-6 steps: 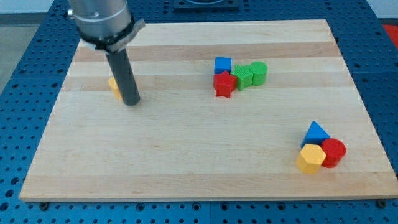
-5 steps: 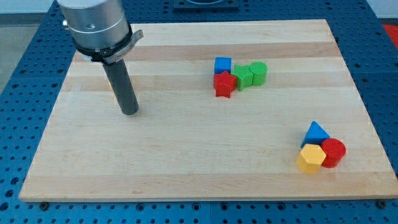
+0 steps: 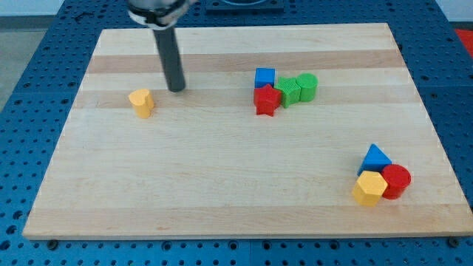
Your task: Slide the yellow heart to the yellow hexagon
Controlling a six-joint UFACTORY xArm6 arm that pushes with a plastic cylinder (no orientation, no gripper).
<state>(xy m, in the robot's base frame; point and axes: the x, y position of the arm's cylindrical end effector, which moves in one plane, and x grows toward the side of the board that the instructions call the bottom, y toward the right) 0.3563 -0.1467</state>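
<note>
The yellow heart (image 3: 141, 102) lies on the wooden board (image 3: 222, 185) at the view's left. The yellow hexagon (image 3: 369, 188) sits near the view's bottom right, touching a blue triangle (image 3: 376, 157) and a red cylinder (image 3: 396, 181). My tip (image 3: 177, 89) is a little to the upper right of the yellow heart, apart from it, far from the hexagon.
A cluster near the view's top centre holds a blue cube (image 3: 264, 77), a red star (image 3: 266, 100), a green block (image 3: 288, 91) and a green cylinder (image 3: 307, 86). The board's edges drop to a blue perforated table (image 3: 29, 89).
My tip moved from in front of the yellow heart, up and to the right, uncovering it. The heart stays in place. The other blocks have not moved.
</note>
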